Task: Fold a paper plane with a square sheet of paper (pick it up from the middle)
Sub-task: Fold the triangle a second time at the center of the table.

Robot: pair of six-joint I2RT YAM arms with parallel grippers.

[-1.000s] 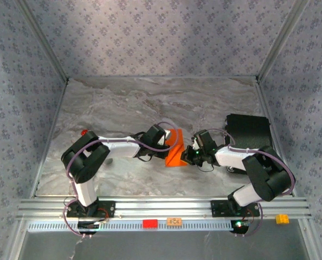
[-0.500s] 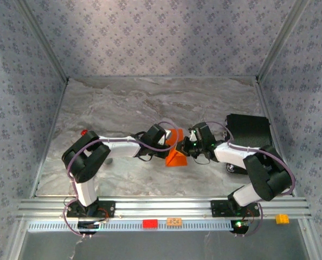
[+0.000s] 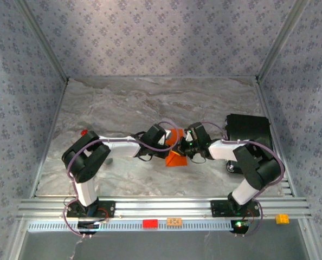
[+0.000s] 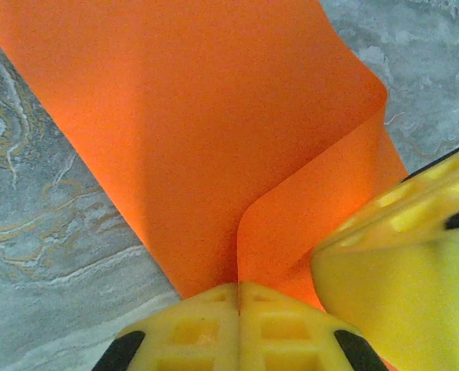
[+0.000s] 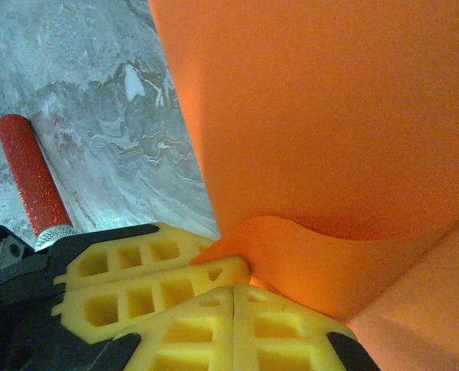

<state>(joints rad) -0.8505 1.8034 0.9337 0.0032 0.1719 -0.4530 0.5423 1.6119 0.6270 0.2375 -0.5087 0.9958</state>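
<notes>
Over the marbled tabletop (image 3: pixel 123 103), left fingers (image 4: pixel 202 328) clamp tight on, and empty, shut right fingers (image 5: pixel 191 332) press against, the limp, crease-prone square sheet of paper (image 4: pixel 198 116), probably best held at the fold between them.

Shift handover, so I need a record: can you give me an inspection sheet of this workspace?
Surface: grey marbled table.
Job's things: square sheet of paper, orange, curled up between the grippers.
Clutter: red cylinder on the table; black box at the right; red block, orange block, yellow block on the front rail.
Grippers: left gripper shut on the sheet, right gripper shut empty against it, side by side.
Cables: purple cables looped along both arms.
Surroundings: patterned walls on three sides.
</notes>
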